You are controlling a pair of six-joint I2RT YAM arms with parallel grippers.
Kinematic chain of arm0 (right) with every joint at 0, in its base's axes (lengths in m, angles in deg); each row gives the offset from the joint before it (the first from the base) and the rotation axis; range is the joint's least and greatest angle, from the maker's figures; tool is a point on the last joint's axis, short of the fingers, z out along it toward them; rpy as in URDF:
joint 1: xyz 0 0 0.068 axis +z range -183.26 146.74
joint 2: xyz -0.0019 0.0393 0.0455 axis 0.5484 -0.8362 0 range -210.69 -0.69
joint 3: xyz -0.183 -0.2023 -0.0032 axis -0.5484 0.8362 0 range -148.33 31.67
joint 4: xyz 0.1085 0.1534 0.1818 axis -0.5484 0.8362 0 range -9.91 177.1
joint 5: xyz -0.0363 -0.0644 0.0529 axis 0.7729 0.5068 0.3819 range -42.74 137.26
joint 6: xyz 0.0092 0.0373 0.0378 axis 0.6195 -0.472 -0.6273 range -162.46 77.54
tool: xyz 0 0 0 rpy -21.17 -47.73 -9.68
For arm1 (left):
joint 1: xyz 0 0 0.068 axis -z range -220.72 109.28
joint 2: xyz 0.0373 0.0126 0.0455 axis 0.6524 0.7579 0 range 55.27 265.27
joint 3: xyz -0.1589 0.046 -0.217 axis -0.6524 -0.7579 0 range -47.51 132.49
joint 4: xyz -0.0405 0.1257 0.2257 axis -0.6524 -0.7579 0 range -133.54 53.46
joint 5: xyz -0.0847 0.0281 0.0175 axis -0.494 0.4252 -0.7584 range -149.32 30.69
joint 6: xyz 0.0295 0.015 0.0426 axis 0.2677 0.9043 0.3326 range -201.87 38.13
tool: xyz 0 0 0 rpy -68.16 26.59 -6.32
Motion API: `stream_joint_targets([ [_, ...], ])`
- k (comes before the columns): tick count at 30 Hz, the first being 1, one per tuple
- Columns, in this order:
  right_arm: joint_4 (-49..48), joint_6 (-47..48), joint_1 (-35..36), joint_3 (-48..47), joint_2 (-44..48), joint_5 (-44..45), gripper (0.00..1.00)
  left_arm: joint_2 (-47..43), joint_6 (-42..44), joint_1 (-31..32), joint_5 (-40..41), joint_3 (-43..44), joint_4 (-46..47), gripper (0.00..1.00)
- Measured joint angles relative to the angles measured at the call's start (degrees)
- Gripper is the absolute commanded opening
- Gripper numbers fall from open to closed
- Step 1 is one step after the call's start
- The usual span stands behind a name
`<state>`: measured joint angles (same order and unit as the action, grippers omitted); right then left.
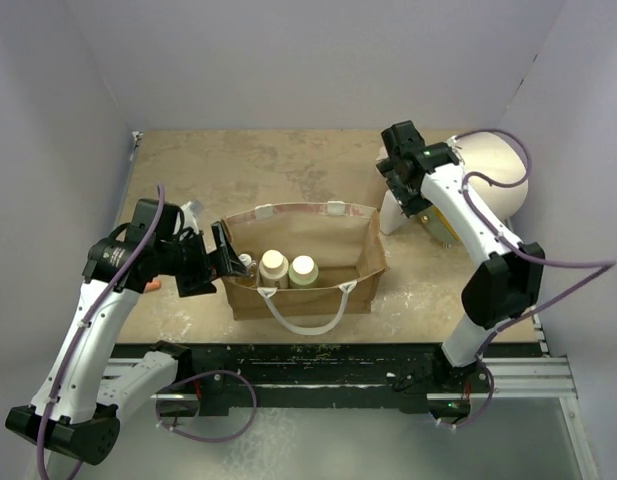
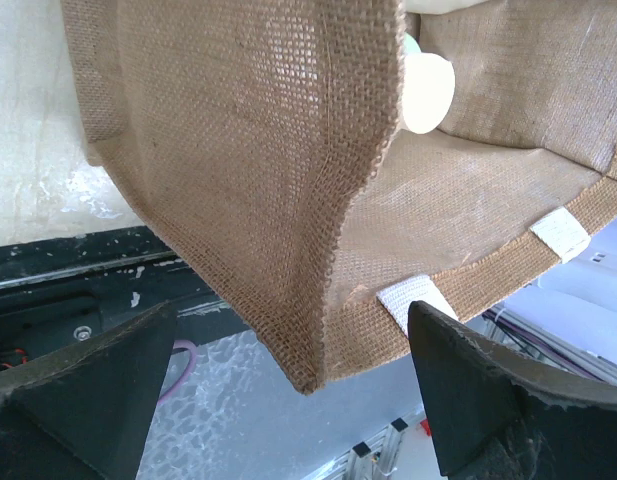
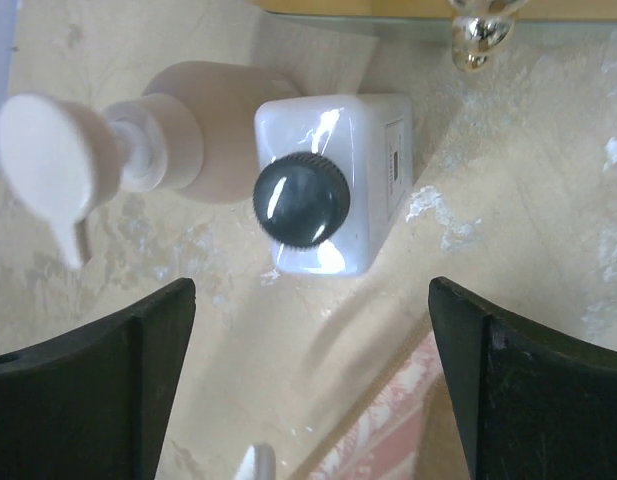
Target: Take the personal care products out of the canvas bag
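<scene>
Inside limp canvas bag [image 1: 372, 255], cream wide-capped bottle [image 1: 274, 265], likely light, slick: grasp below cap; left gripper [image 2: 293, 325], right gripper [image 3: 310, 290] agape.

A robotics lab cell is being shown: a table [image 1: 288, 165] is being boxed in by plain white panels [image 1: 308, 60], with a left arm [image 1: 83, 330] and a right arm [image 1: 475, 225] being carried on a metal rail [image 1: 533, 375].
</scene>
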<state>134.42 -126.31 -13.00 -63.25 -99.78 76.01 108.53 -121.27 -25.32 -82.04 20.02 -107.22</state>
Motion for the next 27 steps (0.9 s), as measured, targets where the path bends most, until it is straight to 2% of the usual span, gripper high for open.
stream_joint_targets([
  [6,-0.72,12.04,0.0,2.47,9.03,-1.11,1.0,-2.49,-1.9,0.0,-2.89,-4.57,2.47,0.99],
  [10,-4.61,23.87,-0.02,8.22,17.64,-4.22,1.0,-5.6,-3.02,0.0,-4.15,-7.85,4.2,0.99],
  [14,-11.37,36.46,0.0,15.98,28.92,-14.36,1.0,-8.59,-3.82,0.0,-4.9,-12.15,5.27,0.99],
  [20,-19.56,49.92,1.29,14.78,35.89,-34.69,1.0,-11.19,-5.6,0.0,-7.26,-15.93,6.29,0.99],
  [23,-20.92,53.9,7.67,11.13,34.07,-41.81,1.0,-12.11,-5.55,0.0,-7.82,-17.64,6.73,0.99],
  [27,-21.27,56.46,20.85,9.6,29.35,-46.16,1.0,-13.0,-5.51,0.0,-9.16,-20.48,6.97,0.99],
])
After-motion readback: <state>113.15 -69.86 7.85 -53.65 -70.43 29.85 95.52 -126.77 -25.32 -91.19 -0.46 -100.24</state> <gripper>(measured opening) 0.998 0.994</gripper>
